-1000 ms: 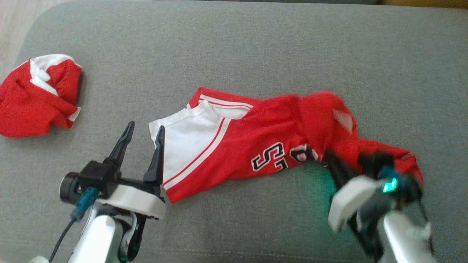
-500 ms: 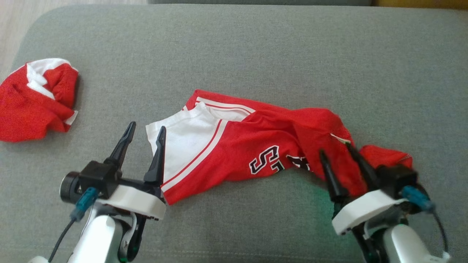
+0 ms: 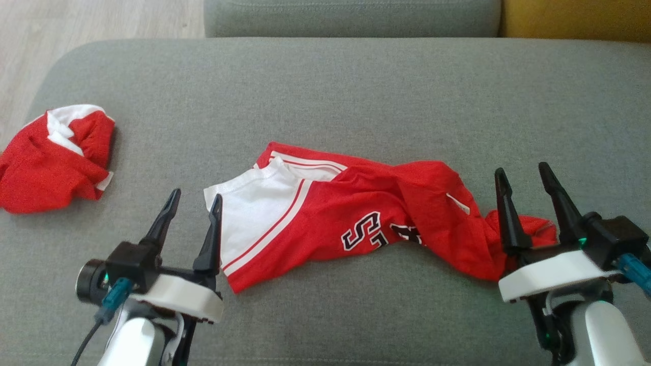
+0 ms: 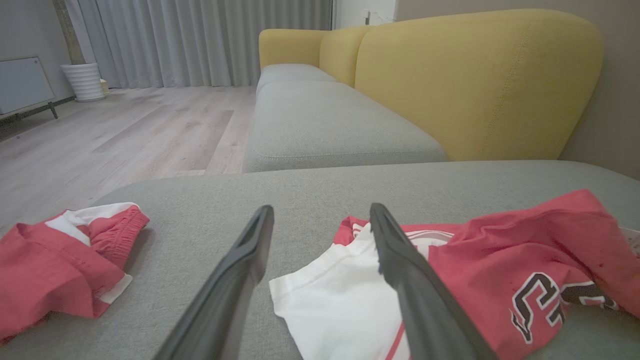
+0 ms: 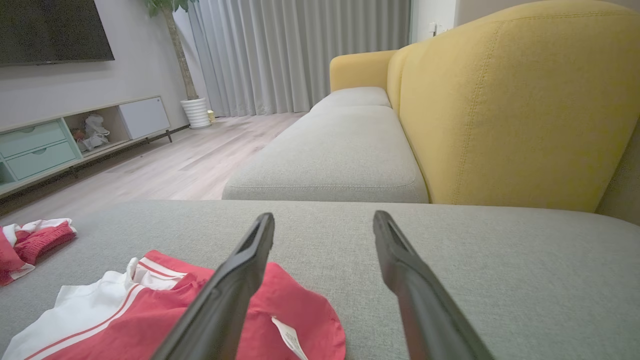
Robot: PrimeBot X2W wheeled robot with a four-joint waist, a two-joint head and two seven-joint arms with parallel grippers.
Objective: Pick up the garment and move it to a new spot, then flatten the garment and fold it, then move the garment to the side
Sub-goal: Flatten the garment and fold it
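Garment (image 3: 356,213): a red jersey with a white panel and black-and-white lettering. It is seen lying crumpled lengthwise across the middle of the head view, on the grey sofa seat (image 3: 325,91). The white end is at centre-left and the bunched red end at lower right. A small white tag is seen on the red part. Not flattened, not folded.

Left end effector (image 3: 197,194): lower left of the head view. Fingers are spread and nothing is gripped. One finger is seen over the garment's white edge; contact cannot be judged.

Right end effector (image 3: 521,169): lower right. Fingers are spread and nothing is gripped. One finger is seen against the bunched red end, the other over bare seat.

Bundle (image 3: 51,162): red and white, at the left edge of the head view, well apart from the garment.

Yellow backrest (image 5: 500,100): noted at the right of the right wrist view.
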